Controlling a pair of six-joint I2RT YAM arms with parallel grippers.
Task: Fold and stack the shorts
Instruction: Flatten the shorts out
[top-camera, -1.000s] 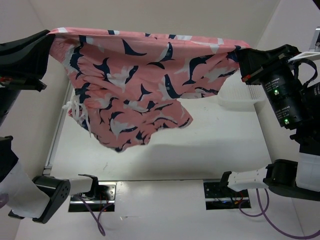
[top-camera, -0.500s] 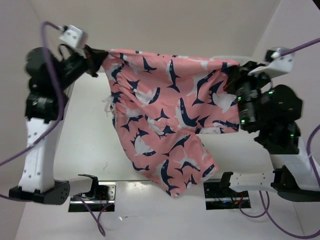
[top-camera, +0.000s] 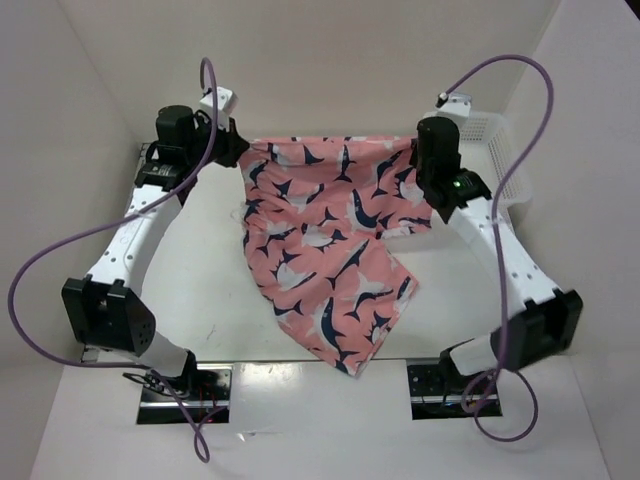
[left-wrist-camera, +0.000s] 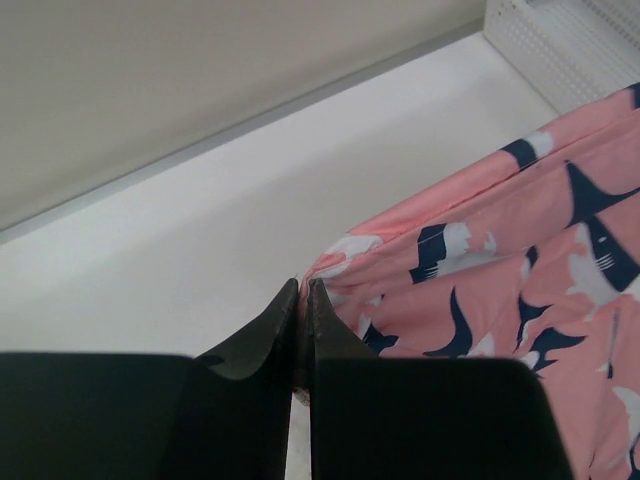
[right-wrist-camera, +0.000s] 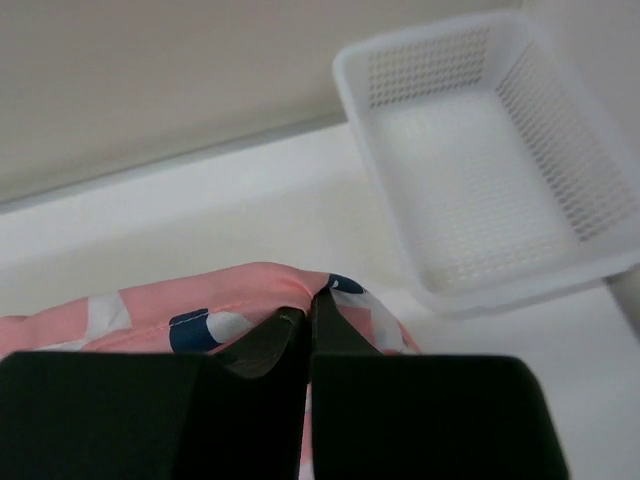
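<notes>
The salmon-pink shark-print shorts (top-camera: 330, 250) hang stretched between my two grippers at the far side of the table, their lower part trailing on the table toward the near edge. My left gripper (top-camera: 240, 152) is shut on the shorts' left top corner (left-wrist-camera: 345, 250). My right gripper (top-camera: 415, 150) is shut on the right top corner (right-wrist-camera: 270, 285). In both wrist views the black fingers pinch the cloth edge with no gap.
A white mesh basket (top-camera: 500, 150) stands at the far right of the table; it also shows in the right wrist view (right-wrist-camera: 480, 150), holding nothing. The back wall is just behind both grippers. Purple cables loop over each arm.
Both arms have carried the shorts away from the camera and down toward the far side of the table. The cloth now trails on the table instead of hanging high.
</notes>
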